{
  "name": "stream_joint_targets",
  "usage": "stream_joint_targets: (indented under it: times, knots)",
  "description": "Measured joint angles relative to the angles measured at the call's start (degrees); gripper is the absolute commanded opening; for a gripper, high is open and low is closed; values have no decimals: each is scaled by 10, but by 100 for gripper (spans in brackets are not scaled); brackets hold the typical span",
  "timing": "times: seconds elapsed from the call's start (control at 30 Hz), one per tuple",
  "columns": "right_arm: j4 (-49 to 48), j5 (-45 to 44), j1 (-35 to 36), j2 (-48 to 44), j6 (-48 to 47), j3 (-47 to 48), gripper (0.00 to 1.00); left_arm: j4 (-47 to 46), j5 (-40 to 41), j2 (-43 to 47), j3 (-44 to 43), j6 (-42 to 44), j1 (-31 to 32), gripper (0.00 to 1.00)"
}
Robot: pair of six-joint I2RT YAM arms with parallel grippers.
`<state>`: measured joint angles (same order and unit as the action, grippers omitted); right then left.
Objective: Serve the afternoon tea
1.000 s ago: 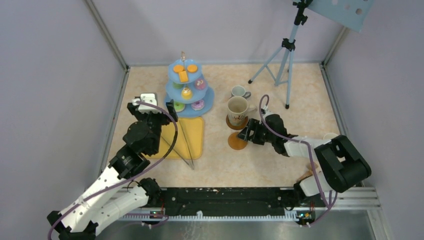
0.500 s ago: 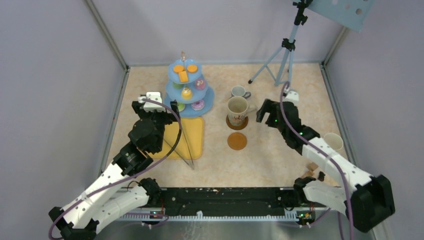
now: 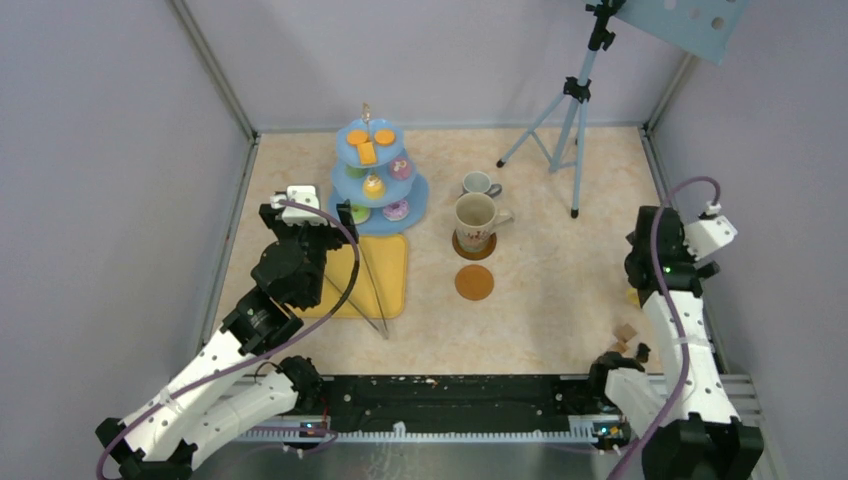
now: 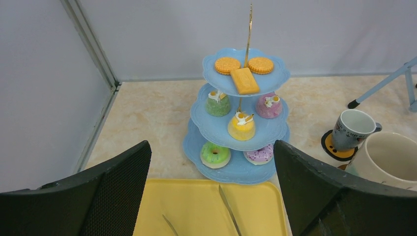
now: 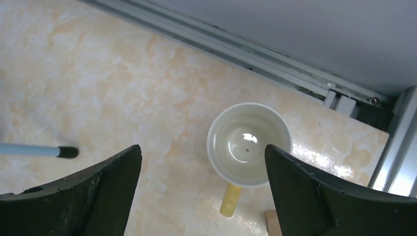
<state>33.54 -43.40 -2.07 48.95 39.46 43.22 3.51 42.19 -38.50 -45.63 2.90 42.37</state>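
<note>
Right wrist: end effector wide, empty

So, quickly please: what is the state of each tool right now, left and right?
Left tool: open, holding nothing.
Right tool: open, holding nothing, above the white mug.

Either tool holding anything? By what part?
Nothing held. Left tool is open, facing the stand. Right tool is open above a white mug, not touching it.
</note>
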Motion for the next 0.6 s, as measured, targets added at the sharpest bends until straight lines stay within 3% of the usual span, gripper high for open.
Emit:
stream_joint_targets:
  times: [0.27,0.6]
  knots:
    - [83,103,-162,131,113,53,92,0,-5,5,0,-2,0,99]
    - [73,176,-201,252,174,76,90,0,-6,8,0,-2,0,99]
